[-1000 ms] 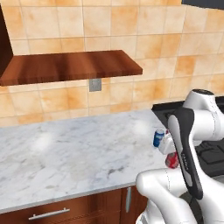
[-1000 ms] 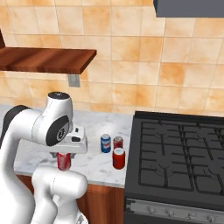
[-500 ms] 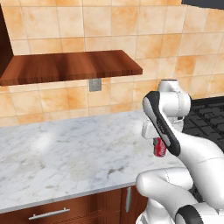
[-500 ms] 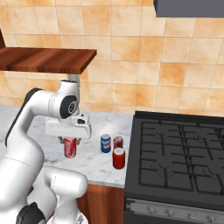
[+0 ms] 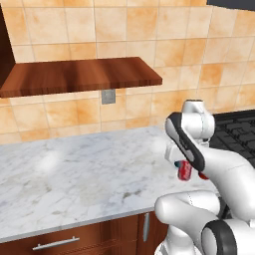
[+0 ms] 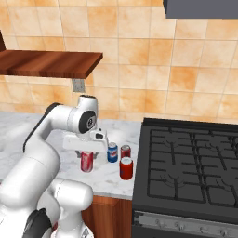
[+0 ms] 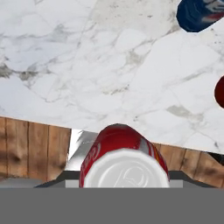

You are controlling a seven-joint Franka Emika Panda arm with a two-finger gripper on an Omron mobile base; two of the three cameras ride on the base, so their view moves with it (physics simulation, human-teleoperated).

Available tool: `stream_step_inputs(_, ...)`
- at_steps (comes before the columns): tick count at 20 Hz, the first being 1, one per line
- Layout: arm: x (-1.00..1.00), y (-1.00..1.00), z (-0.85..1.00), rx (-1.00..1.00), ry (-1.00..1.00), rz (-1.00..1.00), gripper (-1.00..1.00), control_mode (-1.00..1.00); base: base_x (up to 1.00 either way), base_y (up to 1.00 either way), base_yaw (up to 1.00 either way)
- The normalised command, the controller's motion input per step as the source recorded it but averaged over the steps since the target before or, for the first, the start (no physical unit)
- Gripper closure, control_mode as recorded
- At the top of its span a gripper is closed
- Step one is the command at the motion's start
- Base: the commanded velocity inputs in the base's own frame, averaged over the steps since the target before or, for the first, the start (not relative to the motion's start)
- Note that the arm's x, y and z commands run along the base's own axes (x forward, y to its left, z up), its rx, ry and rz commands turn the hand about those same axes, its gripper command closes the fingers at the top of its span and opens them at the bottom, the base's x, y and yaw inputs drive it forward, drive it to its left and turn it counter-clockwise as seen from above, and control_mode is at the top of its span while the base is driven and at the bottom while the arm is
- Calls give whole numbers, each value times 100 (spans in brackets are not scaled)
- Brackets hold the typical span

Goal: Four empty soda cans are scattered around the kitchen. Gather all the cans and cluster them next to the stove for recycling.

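Red can (image 6: pixel 87 161) is clamped upright in my hand (image 6: pixel 87 151), long axis vertical, hanging just over the bench (image 6: pixel 109 179) near its front edge. The cluster sits beside it toward the stove (image 6: pixel 186 172): a blue can (image 6: pixel 112 152), a small red one (image 6: pixel 125 151) and another red one (image 6: pixel 126 168) at the bench's stove-side edge. Since a second ago my arm has swung in from the front edge, carrying the can closer to the three. Next, I reckon: lower it just beside them.

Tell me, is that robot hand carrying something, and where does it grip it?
Yes: the gripper holds a red soda can upright by its upper part, above the counter.
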Motion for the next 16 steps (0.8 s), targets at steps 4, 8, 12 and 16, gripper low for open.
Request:
stream_step_inputs(4, 37, -44, -4, -3, -7, 0, 100, -100, 0, 0, 0)
stream_step_inputs(8, 83, -32, 0, -2, 0, 0, 100, -100, 0, 0, 0)
stream_step_inputs(12, 73, -4, -6, 0, 0, 0, 100, -100, 0, 0, 0)
stream_step_inputs(16, 4, 0, -11, 0, 4, 0, 100, -100, 0, 0, 0)
